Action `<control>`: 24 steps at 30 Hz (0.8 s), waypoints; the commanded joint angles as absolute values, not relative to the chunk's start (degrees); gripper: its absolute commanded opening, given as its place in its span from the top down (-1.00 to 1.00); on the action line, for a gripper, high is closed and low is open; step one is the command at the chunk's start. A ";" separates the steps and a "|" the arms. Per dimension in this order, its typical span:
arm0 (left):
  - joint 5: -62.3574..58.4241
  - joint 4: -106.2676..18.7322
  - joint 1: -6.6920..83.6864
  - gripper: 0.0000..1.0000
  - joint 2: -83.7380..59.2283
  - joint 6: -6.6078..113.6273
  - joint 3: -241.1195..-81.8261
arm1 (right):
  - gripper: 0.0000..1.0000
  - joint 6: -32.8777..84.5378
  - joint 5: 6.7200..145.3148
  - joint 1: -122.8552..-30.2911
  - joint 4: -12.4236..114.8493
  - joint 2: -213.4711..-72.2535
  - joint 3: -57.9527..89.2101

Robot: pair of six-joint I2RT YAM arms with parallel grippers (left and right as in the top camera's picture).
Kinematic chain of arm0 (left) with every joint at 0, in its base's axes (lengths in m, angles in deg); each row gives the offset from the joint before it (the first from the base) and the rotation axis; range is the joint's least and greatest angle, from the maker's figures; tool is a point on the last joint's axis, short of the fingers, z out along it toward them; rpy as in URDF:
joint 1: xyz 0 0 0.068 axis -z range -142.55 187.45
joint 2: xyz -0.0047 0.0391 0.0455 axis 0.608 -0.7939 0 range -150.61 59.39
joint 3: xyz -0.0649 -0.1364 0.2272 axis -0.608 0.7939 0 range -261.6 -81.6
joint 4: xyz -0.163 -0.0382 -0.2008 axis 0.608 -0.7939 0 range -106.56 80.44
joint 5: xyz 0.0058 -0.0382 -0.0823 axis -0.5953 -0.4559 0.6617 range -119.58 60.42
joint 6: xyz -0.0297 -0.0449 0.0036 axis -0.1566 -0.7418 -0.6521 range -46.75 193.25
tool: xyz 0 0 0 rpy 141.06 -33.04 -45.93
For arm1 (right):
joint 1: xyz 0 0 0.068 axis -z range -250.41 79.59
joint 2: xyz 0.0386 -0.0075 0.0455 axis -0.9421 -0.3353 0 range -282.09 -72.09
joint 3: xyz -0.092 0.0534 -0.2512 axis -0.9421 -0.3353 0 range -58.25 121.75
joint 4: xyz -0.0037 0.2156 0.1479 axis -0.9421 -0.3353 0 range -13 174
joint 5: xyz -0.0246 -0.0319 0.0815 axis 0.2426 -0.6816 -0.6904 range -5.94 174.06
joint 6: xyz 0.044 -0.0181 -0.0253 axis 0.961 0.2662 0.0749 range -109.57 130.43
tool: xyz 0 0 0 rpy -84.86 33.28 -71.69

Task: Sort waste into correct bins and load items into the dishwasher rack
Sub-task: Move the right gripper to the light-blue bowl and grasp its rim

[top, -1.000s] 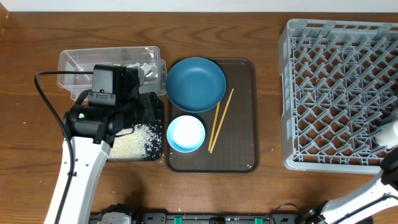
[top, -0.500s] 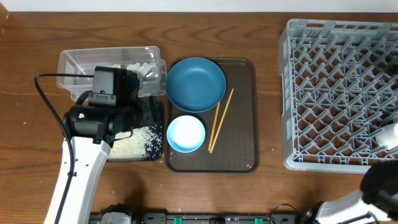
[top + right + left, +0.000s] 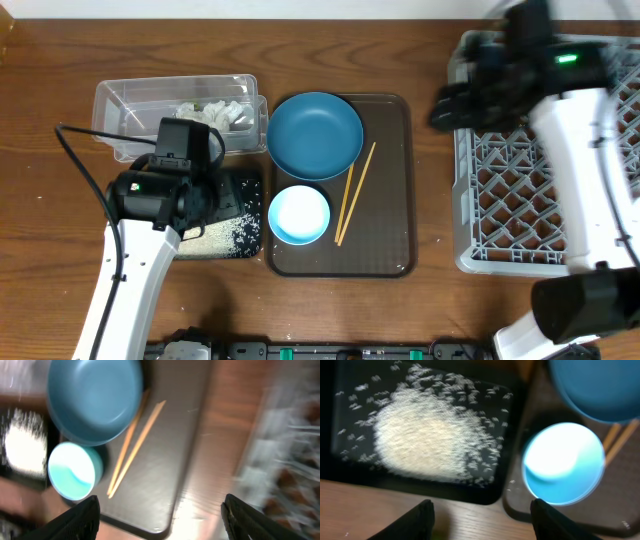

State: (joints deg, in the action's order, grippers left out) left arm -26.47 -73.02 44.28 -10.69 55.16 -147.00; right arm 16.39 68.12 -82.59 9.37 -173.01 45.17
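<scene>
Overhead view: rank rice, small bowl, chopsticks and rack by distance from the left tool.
1. Rice, beside the left tool, in the black tray.
2. Small bowl, to its right.
3. Chopsticks, further right, on the brown tray.
4. Rack, far right.

On the table [image 3: 400, 50], the tub [image 3: 120, 100] sits at the far left with the tissue [image 3: 215, 112] in its right end. The shallow tray [image 3: 245, 185] lies just in front of it and holds the rice grains [image 3: 215, 232]. Right of both is the serving tray [image 3: 385, 230]. On it, the large dish [image 3: 315, 135] is at the back left, the small bowl [image 3: 299, 214] in front of it, and the chopsticks [image 3: 354, 193] lie slantwise just right of them. The rack [image 3: 520, 210] stands at the far right, apart from the serving tray.
</scene>
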 commanded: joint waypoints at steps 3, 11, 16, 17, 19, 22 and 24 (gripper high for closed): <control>-32.00 -73.90 43.23 -0.36 -10.69 52.78 -146.70 | -0.54 22.86 67.70 -94.40 16.95 -173.52 34.57; -32.00 -73.88 43.23 -0.43 -10.69 52.80 -146.70 | -0.34 35.29 73.45 -108.15 33.91 -173.52 19.20; -31.98 -73.88 43.23 -0.43 -10.69 52.80 -146.70 | -0.08 41.28 78.32 -112.89 43.53 -173.52 12.14; -31.98 -73.88 43.23 -0.43 -10.69 52.80 -146.70 | -0.03 41.52 78.30 -113.48 45.32 -173.60 11.03; -31.98 -73.88 43.25 -0.43 -10.69 52.80 -146.70 | 0.11 43.32 78.69 -114.53 48.40 -173.71 8.93; -31.98 -73.88 43.25 -0.43 -10.69 52.80 -146.70 | 0.27 46.81 80.84 -115.53 51.31 -174.15 6.79; -31.98 -73.88 43.25 -0.43 -10.69 52.80 -146.70 | 0.30 47.27 81.23 -115.86 53.78 -174.72 5.56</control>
State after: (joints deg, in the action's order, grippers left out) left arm -31.30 -73.68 43.54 -10.69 53.54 -146.94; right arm 42.99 78.32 -114.92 52.01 -173.67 6.96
